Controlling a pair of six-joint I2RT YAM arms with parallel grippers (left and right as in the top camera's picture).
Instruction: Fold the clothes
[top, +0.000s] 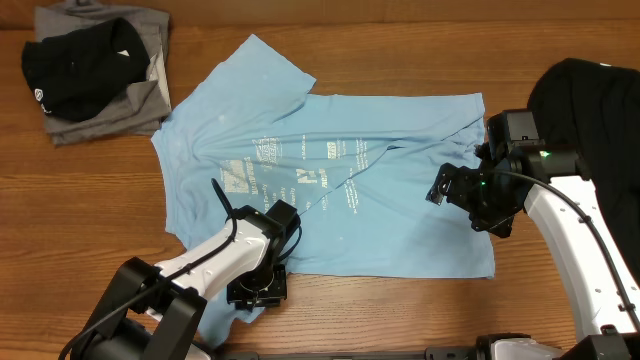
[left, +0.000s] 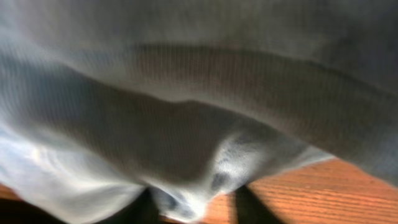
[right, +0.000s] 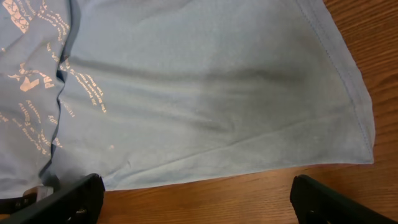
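Left tool (top: 256, 289) grips light-blue T-shirt (top: 400, 215) hem; right tool (right: 199, 202) hovers, fingers spread.

You had bare desk (top: 400, 50) along the far edge and a thin strip past the blue shirt's (top: 400, 215) near hem. Your left arm (top: 215, 258) sat across that strip. The folded pile (top: 95, 75) blocked the far-left corner; the black shirt (top: 600, 100) crowded the right side, just behind your right arm (top: 570, 215).

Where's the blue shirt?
In the overhead view, the blue shirt lies spread out mid-table, with a folded pile to its upper left and a black shirt at the picture's right edge.
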